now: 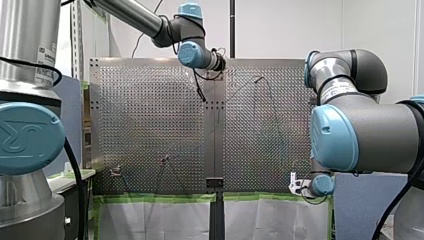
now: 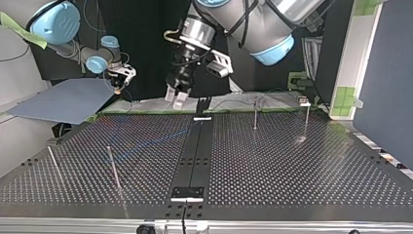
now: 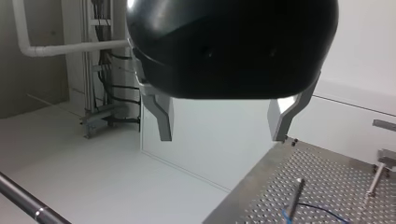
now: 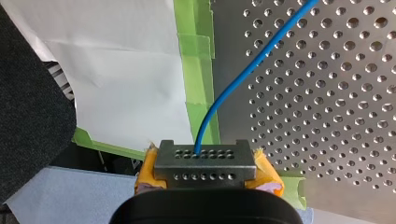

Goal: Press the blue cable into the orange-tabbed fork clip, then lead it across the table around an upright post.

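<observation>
At the top view's left, my right gripper (image 2: pixel 119 86) hovers beside the perforated table's (image 2: pixel 292 165) far corner. In the right wrist view, its yellow pads (image 4: pixel 267 171) stand wide apart, on either side of a holed metal block that the blue cable (image 4: pixel 243 74) runs from. The cable rises from between them, crosses the green tape (image 4: pixel 198 70) and runs out over the holes. It shows only faintly on the table in the top view. Near the middle, my left gripper (image 2: pixel 176 96) hangs above the table's far edge. Its metal fingers (image 3: pixel 163 116) are spread wide with nothing between them (the left wrist view shows this plainly). Further right, two thin posts (image 2: pixel 254 114) stand upright, well apart from the cable.
</observation>
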`<action>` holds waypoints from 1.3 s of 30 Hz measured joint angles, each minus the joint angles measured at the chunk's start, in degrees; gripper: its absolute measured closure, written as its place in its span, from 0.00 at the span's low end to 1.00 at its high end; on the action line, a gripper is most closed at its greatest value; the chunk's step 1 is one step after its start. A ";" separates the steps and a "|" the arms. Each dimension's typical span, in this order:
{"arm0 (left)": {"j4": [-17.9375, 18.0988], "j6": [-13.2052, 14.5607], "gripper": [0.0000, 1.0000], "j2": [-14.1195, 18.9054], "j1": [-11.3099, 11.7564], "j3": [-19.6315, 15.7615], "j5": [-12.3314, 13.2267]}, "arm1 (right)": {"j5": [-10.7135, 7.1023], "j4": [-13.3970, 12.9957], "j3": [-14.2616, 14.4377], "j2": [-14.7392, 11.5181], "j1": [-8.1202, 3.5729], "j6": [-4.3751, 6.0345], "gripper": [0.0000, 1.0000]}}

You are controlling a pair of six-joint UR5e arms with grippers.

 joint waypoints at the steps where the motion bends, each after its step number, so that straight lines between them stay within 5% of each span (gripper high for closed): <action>1: 0.44 -0.02 0.00 -0.03 -0.01 -0.43 0.03 | 0.00 0.02 0.01 -0.01 0.00 -0.01 1.00; 39: 21.65 -0.04 0.00 -0.24 0.12 -21.66 0.11 | -0.01 0.06 -0.01 -0.18 -0.09 -0.03 1.00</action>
